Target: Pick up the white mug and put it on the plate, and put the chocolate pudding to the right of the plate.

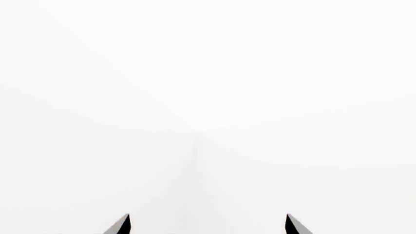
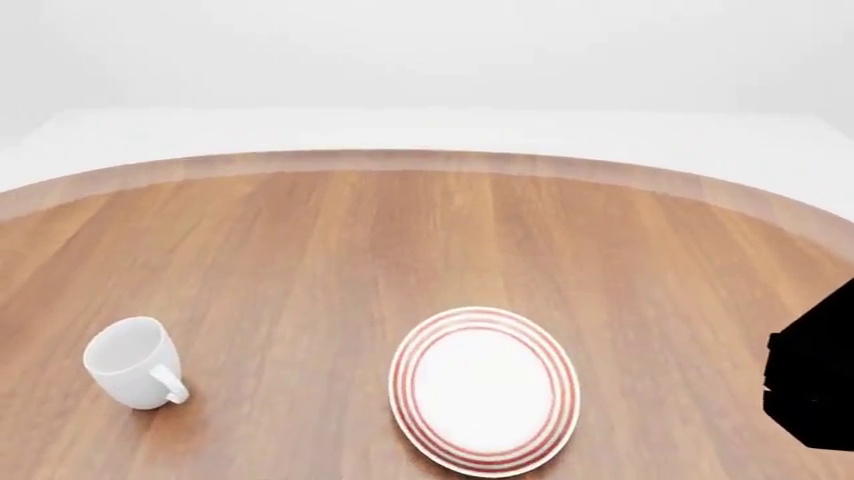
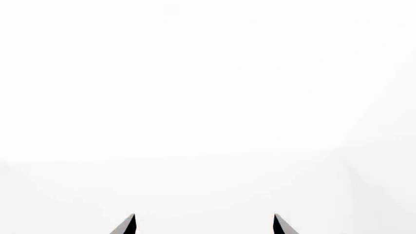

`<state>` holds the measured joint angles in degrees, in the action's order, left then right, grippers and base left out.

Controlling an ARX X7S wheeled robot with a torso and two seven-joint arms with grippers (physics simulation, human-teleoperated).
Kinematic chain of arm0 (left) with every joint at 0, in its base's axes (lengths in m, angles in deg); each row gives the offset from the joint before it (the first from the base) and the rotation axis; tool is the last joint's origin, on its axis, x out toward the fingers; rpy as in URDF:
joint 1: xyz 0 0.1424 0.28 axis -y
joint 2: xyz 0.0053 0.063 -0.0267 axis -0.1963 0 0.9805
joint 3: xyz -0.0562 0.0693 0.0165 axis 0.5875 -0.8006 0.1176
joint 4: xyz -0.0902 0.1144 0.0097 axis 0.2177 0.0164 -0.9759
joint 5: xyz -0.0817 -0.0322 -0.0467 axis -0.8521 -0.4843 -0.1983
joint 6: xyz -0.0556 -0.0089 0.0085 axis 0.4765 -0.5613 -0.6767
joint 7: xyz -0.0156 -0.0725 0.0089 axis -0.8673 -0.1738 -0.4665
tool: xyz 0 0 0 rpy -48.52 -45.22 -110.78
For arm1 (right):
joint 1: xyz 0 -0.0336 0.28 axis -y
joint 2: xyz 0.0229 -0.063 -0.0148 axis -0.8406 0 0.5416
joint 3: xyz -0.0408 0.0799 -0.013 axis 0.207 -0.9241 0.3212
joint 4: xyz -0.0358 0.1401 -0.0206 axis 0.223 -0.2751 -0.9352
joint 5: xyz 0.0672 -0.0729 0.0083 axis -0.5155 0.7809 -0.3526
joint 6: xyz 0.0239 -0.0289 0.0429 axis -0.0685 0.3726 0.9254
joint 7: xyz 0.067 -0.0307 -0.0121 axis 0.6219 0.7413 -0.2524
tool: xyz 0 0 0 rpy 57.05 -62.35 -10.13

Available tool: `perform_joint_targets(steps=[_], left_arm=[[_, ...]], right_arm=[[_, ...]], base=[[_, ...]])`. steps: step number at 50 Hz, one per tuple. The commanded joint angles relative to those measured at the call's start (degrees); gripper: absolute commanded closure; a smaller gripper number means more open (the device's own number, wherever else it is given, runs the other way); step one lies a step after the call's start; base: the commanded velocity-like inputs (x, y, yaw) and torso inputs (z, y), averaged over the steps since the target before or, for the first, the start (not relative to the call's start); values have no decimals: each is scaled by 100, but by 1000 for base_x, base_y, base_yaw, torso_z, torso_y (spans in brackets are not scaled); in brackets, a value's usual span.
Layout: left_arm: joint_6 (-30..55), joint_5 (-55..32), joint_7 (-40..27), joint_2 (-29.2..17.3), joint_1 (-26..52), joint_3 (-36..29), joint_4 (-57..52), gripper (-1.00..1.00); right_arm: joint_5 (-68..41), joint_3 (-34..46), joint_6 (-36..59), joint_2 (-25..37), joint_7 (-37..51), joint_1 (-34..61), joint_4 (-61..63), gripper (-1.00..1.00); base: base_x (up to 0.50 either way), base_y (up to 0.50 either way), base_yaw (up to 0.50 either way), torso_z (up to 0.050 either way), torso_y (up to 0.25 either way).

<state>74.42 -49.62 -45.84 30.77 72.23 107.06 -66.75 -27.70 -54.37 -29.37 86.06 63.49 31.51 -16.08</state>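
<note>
In the head view the white mug (image 2: 132,362) stands upright on the wooden table at the near left, its mouth facing up, its handle toward the near right. The plate (image 2: 485,389), white with red rings, sits at the near centre, apart from the mug. The chocolate pudding is out of view. My left gripper (image 1: 208,225) is open and empty, facing only white background. My right gripper (image 3: 204,225) is open and empty, also facing white background. A black part of the right arm (image 2: 814,380) shows at the head view's right edge.
The round wooden table (image 2: 400,240) fills the head view, with its curved far edge against white floor and wall.
</note>
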Motion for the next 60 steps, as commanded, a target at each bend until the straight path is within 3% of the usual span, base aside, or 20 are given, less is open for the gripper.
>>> perform_joint_targets(steps=[1,14,27,48,56,60], left_arm=[[-21,83,97,57,-27,62,49,-100],[14,117,77,-4,-37,-38,72,-100],[479,334,70,-161,42,-342,77,-100],[731,392,4,-207,85,-491,37,-100],[2187,18,86,-407,608,-1071,-87,-100],[2937,-660,-301,-610,970,-1425,-103,-100]], right_arm=[[268,-62,3,-64,-113,3,23,-100],[333,-18,-117,-56,-102,-22,-19,-100],[301,-39,-58,-45,6,-23,-35,-100],[303,0,-47,13,71,-20,-46,-100],[298,18,-60,35,88,-22,-58,-100],[288,23,-70,44,97,-24,-76,-100]], base=[[0,0,0,0,0],[-12,458,0,0,0],[0,3,0,0,0],[0,0,0,0,-172],[0,0,0,0,0],[0,0,0,0,0]])
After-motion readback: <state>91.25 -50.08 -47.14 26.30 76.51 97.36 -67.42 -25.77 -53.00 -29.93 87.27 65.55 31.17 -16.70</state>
